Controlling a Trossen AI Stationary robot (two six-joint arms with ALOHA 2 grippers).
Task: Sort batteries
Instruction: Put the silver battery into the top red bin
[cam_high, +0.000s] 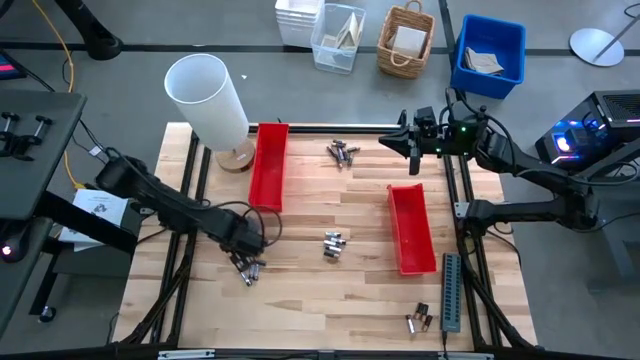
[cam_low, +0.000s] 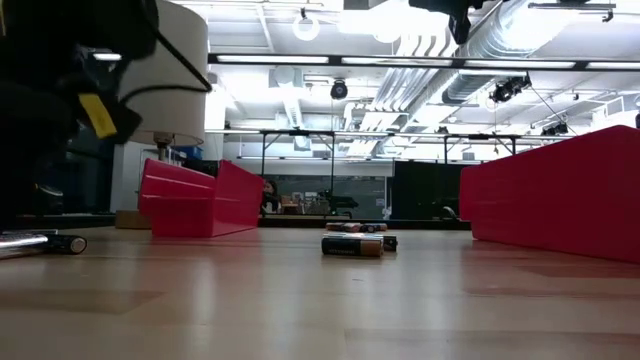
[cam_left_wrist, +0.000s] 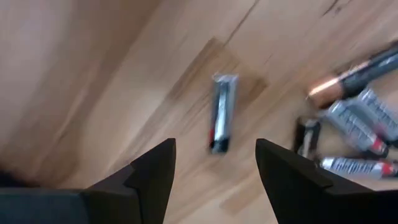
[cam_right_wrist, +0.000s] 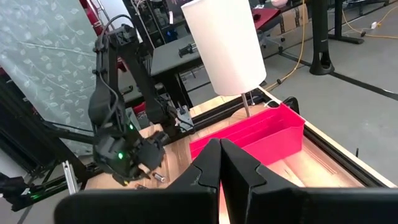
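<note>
Tabletop (cam_high: 340, 300) near left claw (cam_left_wrist: 214, 165) holds batteries (cam_left_wrist: 222, 112).

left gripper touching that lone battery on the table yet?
Apart. The left wrist view shows the left gripper open, with bare wood visible between each finger and the lone battery lying ahead.

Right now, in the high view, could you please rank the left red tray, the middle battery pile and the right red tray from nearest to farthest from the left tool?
1. Left red tray: just behind the left tool, toward the lamp.
2. Middle battery pile: beside it, at the table's centre.
3. Right red tray: beyond that pile, on the right arm's side.
</note>
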